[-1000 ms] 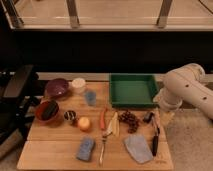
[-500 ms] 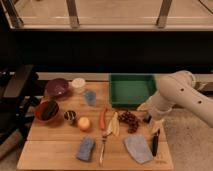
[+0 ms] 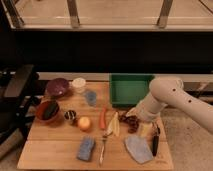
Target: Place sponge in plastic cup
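My gripper (image 3: pixel 131 115) was over the right of the board (image 3: pixel 50 156), well apart from the sponge (image 3: pixel 86 148) and plastic cup (image 3: pixel 90 97); I couldn't tell its grip.

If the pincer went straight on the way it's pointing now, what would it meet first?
Probably the dark grapes right beneath the pincer, which angles down toward the board; height is unclear, so it might clear them and reach the banana piece beside them.

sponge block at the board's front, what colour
Blue-grey small rectangular sponge block, camera view; the tool is over by the dark grapes.
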### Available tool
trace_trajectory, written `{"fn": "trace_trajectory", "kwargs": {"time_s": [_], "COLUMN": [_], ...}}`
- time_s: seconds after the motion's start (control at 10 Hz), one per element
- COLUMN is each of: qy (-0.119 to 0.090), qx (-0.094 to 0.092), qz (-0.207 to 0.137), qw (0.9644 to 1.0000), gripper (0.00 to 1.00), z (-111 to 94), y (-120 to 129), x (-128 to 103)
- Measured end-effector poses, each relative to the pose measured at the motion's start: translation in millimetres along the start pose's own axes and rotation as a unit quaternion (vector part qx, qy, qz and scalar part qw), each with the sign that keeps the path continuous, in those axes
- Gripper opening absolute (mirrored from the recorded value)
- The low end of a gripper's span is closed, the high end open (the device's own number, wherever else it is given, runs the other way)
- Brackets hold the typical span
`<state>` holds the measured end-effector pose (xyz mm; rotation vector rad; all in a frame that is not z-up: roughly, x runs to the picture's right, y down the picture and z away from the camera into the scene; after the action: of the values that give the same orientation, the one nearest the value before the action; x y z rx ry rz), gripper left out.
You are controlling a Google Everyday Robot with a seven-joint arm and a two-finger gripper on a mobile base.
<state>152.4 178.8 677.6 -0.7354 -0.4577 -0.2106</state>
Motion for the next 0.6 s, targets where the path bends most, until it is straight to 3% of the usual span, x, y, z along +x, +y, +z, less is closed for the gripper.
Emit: {"fn": "trace_trajectory", "kwargs": {"time_s": [0.4,0.6], "qy": [0.0,-0.012], "qx": [-0.001,-0.007], "qz": [-0.002,0.003], "qw": [1.0,0.9999], "gripper": [0.74,0.74], "z": [1,17], "y": [-2,1], "x": [-2,-11]}}
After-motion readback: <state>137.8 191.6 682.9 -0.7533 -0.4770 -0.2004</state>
